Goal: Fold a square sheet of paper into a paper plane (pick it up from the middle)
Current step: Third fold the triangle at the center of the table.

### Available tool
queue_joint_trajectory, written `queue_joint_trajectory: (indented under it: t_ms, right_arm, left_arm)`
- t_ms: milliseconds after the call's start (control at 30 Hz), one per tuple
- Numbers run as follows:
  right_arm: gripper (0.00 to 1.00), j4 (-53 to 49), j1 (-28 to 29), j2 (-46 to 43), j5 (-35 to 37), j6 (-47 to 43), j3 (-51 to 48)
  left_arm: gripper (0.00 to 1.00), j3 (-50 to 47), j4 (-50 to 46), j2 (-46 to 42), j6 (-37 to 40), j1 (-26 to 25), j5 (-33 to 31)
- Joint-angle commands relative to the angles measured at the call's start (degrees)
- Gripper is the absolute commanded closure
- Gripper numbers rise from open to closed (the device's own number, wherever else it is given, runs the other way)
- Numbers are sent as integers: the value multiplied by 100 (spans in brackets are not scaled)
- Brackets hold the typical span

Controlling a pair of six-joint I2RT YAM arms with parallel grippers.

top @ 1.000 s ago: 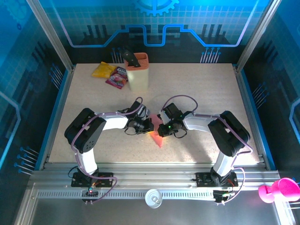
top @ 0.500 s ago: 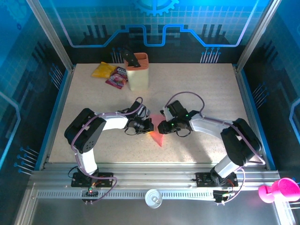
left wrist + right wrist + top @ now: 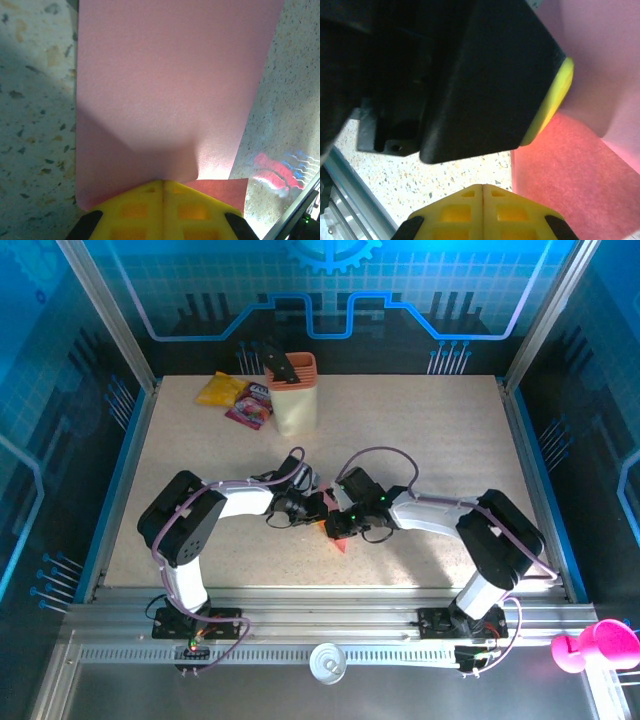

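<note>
While both pincers crowd together mid-table, the fold looks only part-made. Left pincer (image 3: 318, 508): jaws shut, tips set against the near edge of the square sheet of paper (image 3: 170, 85), which runs out ahead of them, with a darker layer peeking out just right of the tips. Can't tell whether it clamps the paper. Right pincer (image 3: 482, 192): shut, nothing in it, paper just ahead and to its right. Judgement: creasing stage, no dart yet. Next move needs one tip pinning while the other runs the crease.
</note>
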Motion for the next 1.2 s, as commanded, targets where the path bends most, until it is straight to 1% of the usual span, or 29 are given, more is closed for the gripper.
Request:
queue_joint_trajectory:
  t_ms: [0,200,600,1167]
  right_arm:
    - [99,205,125,181,-107,125,37]
    - [100,148,132,416,24,50,6]
    - [100,220,-4,324,64,45,-426]
    - [100,660,-22,-361,60,403,-1605]
  left_arm:
    - [100,-187,-363,206,115,0,-486]
    - [100,-182,-359,223,134,-1,-495]
    - [100,-187,-432,237,192,-1,-555]
    - [100,-178,-496,255,198,0,-660]
